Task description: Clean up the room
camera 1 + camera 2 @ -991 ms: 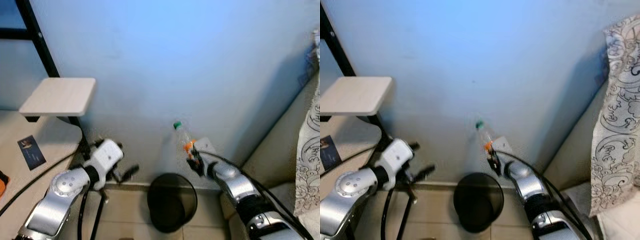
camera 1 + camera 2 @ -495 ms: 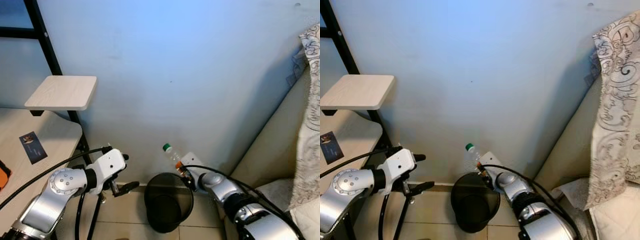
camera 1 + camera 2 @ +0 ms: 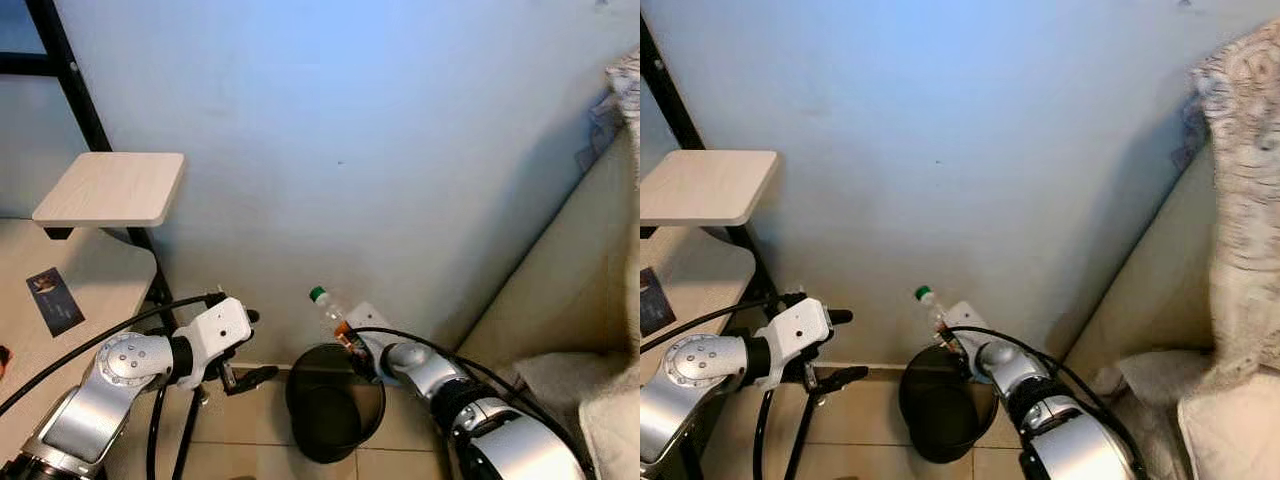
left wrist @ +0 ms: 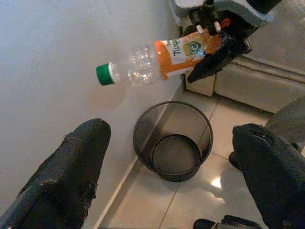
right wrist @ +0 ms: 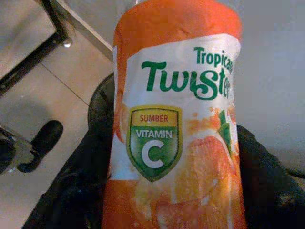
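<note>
Right pincer [image 3: 352,347] clamped on the labelled lower part of the bottle [image 4: 159,61]; empty clear plastic, orange label, green cap [image 3: 317,294]. Bottle held tilted, cap end up and toward the wall [image 3: 380,130], base end in the fingers [image 4: 217,59]. It sits above the rim of the bin [image 4: 172,142] on the wall side, at the rim's edge rather than over the middle. Bin is black wire mesh, round, standing on the tiled floor [image 4: 190,200] close against the wall; looks empty inside. Left pincer [image 3: 240,375] low beside the bin, apart from it, fingers [image 4: 71,167] spread wide, holding nothing. Pale bench [image 3: 80,280] with a dark card [image 3: 48,297] on it and a small shelf [image 3: 110,187] above it on the robot's left; beige sofa [image 3: 560,290] on its right. Step in hand, by my reading: drop the bottle into the bin, carry nearly done, release not yet made. Next move calls for bringing the bottle further over the bin mouth, away from the wall, perhaps tipping it more upright, then opening the fingers. Risk: released here, the bottle could strike the rim and bounce onto the floor, or the light bin could get nudged
</note>
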Motion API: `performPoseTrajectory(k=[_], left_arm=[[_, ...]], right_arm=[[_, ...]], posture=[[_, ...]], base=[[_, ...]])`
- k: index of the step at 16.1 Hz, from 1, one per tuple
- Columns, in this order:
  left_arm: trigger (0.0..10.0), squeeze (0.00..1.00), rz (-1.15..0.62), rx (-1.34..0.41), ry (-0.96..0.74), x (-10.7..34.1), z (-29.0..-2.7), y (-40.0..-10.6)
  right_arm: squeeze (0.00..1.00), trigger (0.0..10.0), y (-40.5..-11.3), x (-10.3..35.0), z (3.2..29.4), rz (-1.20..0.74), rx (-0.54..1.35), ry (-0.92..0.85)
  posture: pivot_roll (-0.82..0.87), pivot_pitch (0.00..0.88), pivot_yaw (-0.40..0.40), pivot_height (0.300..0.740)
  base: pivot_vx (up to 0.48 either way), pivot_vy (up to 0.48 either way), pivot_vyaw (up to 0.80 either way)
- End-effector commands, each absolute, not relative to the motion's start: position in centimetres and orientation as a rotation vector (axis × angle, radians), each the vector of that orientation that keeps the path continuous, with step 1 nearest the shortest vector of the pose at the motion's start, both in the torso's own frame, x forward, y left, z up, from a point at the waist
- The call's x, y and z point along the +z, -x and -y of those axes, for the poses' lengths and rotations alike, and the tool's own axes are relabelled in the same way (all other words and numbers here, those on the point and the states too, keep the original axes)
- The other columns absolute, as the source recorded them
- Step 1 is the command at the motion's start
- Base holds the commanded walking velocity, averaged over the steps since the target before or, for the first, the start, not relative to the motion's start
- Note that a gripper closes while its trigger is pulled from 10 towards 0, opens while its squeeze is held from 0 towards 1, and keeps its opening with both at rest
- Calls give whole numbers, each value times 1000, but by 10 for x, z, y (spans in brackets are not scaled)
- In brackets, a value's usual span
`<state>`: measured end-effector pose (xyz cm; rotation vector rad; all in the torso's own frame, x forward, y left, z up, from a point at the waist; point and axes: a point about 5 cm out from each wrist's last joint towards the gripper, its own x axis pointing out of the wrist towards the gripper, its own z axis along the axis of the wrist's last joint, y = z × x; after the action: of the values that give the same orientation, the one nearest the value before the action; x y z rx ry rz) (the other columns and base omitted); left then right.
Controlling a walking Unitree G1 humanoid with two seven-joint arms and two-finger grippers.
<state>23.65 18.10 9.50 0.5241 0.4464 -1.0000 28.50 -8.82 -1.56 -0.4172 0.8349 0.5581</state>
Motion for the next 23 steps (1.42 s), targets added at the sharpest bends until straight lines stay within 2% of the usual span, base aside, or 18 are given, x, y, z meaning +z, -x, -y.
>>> performPoseTrajectory(k=[1, 9, 13, 16, 17, 19, 21, 22, 23], left_arm=[[10000, 0, -452, -1016, -546, 96, -181, -238], [10000, 0, -464, -1023, -551, 96, -182, -236], [10000, 0, -469, -1025, -546, 95, -182, -233], [10000, 0, -451, -987, -531, 96, -183, -231], [10000, 0, -423, -937, -524, 96, -183, -232], [10000, 0, -351, -709, -433, 98, -184, -238], [10000, 0, -310, -572, -348, 99, -184, -238], [10000, 0, -343, -444, -324, 94, -189, -234], [10000, 0, -379, -357, -331, 89, -192, -233]], right_arm=[[1000, 10000, -291, -10, 87, -816, 549, 390], [1000, 10000, -287, -12, 82, -832, 577, 399], [1000, 10000, -284, -15, 83, -814, 541, 333], [1000, 10000, -285, -14, 108, -729, 482, 198], [1000, 10000, -287, -9, 117, -660, 464, 132], [1000, 10000, -284, 6, 133, -492, 407, -7], [1000, 10000, -278, 21, 133, -389, 430, -141], [1000, 10000, -270, 41, 133, -296, 403, -250], [1000, 10000, -263, 50, 134, -268, 410, -266]], posture=[[131, 0, -41, 740], [136, 0, -39, 740], [140, 0, -39, 740], [130, 0, -27, 740], [123, 0, -21, 740], [98, 0, -3, 740], [94, 0, -33, 740], [79, 0, -43, 740], [87, 0, -46, 740]], base=[[0, 0, 0], [0, 0, 0], [0, 0, 0], [0, 0, 0], [0, 0, 0], [0, 0, 0], [0, 0, -756], [0, 0, -756], [0, 0, -763]])
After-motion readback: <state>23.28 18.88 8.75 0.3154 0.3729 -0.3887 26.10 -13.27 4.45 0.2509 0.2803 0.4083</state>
